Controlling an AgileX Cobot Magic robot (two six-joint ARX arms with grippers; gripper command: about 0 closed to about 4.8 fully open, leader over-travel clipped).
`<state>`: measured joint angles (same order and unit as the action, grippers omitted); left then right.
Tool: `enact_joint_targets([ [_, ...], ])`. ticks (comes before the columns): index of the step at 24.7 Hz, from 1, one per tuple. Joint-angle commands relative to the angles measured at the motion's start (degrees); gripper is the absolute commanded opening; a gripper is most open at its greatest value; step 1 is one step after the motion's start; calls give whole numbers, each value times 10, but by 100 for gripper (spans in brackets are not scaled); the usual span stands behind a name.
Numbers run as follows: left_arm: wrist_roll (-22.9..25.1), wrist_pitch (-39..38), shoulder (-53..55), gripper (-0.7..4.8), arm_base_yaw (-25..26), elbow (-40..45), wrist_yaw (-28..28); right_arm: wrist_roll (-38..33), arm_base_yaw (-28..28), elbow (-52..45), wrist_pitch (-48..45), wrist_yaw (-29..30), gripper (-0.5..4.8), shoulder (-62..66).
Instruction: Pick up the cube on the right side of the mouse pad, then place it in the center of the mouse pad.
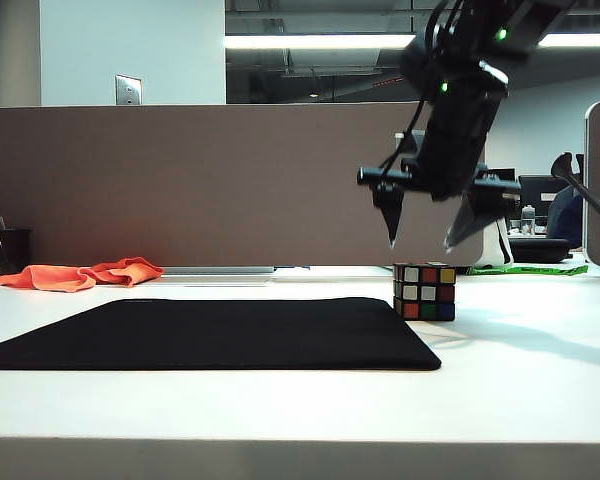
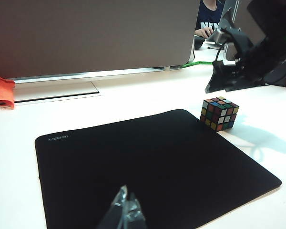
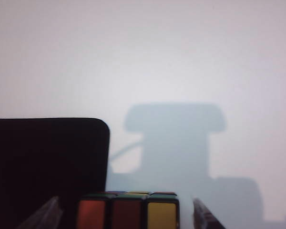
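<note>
The cube (image 1: 425,292) stands on the white table, just off the right far corner of the black mouse pad (image 1: 210,333). Right above the cube hangs my right gripper (image 1: 420,245), open, fingers pointing down, clear of it. The right wrist view has the cube's top row (image 3: 127,212) between the two spread fingertips of the right gripper (image 3: 126,215), with the mouse pad's corner (image 3: 47,157) beside it. My left gripper (image 2: 127,206) hovers in front of the mouse pad (image 2: 148,162), fingers together, holding nothing. The cube (image 2: 219,113) is far from it.
An orange cloth (image 1: 80,274) lies at the back left of the table. A brown partition (image 1: 180,180) runs along the back. Office clutter and a green strip (image 1: 530,268) sit behind the cube at the back right.
</note>
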<state>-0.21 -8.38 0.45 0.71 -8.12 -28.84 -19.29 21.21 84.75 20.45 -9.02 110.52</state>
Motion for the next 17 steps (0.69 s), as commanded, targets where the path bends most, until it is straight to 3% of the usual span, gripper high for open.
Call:
enact_joint_targets([
  [1,2,10,0,-6,-1,-2,2,2,0,16,8,-3,386,21],
  [8,2,7,0,-6,-1,-2,1,15,0,22,8,-4,405,31],
  [10,2,7,0,-6,-1,-2,1,21,0,22,8,-7,433,31],
  [17,2,7,0,-6,-1,-2,1,31,-1,22,6,-14,437,37],
])
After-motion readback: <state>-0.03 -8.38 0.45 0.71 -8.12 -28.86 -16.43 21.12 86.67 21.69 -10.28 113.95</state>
